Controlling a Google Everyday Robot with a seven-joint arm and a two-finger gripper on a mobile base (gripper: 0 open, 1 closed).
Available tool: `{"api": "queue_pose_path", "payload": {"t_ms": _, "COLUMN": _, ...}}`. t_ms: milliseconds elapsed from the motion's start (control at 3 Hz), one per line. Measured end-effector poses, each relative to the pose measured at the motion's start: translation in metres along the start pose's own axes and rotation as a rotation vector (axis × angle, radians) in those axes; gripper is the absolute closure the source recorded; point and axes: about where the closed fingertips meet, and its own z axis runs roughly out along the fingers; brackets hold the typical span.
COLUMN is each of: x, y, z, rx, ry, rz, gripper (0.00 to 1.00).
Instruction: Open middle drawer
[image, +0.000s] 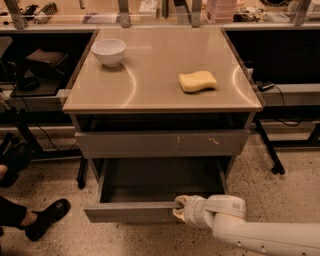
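My white pincer (181, 206) sat at the front lip of the plain grey metal middle drawer (130, 213), which stood well out, grip I couldn't tell, pull seemingly finished, next needing a clean release.

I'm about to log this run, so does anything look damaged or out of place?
Only pale scratch marks on the upper drawer front. The middle drawer stands pulled out, with the gripper at its front edge. The bowl and sponge sit normally on top.
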Motion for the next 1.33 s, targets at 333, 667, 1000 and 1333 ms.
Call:
{"api": "queue_pose_path", "payload": {"t_ms": 333, "x": 0.0026, "y": 0.0108, "z": -0.0079, "rx": 0.001, "ry": -0.002, "rz": -0.01, "gripper": 1.0}}
{"api": "queue_pose_path", "payload": {"t_ms": 667, "x": 0.002, "y": 0.011, "z": -0.0094, "rx": 0.001, "ry": -0.002, "rz": -0.011, "gripper": 1.0}}
{"api": "queue_pose_path", "payload": {"t_ms": 1000, "x": 0.002, "y": 0.011, "z": -0.0094, "rx": 0.001, "ry": -0.002, "rz": -0.011, "gripper": 0.81}}
{"api": "queue_pose_path", "payload": {"t_ms": 1333, "x": 0.002, "y": 0.011, "z": -0.0094, "rx": 0.001, "ry": -0.002, "rz": -0.011, "gripper": 0.58}}
